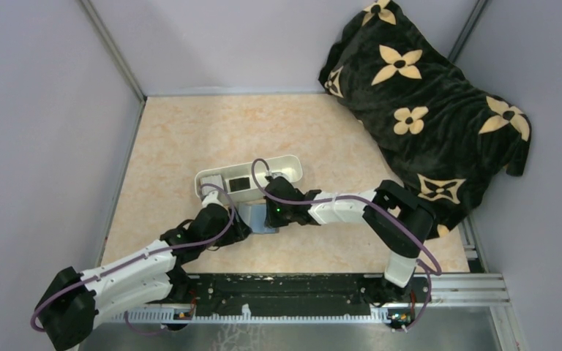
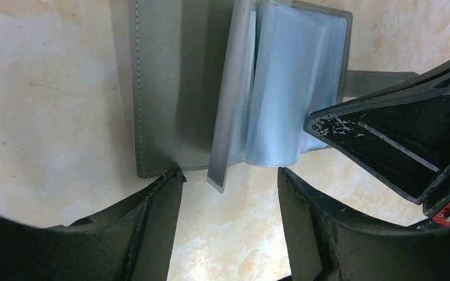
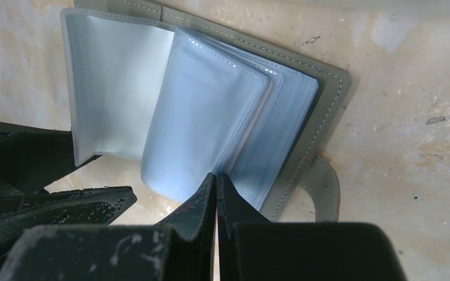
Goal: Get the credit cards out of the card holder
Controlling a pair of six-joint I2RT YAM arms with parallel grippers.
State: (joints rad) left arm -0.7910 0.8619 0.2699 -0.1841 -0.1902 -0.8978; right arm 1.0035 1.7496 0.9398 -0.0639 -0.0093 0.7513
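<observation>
The grey card holder (image 1: 257,218) lies open on the table between both grippers. Its grey cover (image 2: 176,88) is flat and its blue-grey clear pockets (image 3: 205,117) fan upward. My left gripper (image 2: 229,173) is open at the holder's near edge, one finger tip touching the cover's corner, with one raised pocket leaf (image 2: 228,117) just ahead of the gap. My right gripper (image 3: 217,175) is shut, its tips pressed against the pockets' edge. It also shows in the left wrist view (image 2: 387,134). One black card (image 1: 240,183) lies in the white tray. I see no card in the pockets.
The long white tray (image 1: 293,162) lies just behind the holder. A black blanket with cream flowers (image 1: 424,102) fills the back right corner. Grey walls enclose the table on three sides. The holder's strap (image 3: 328,187) sticks out beside my right fingers.
</observation>
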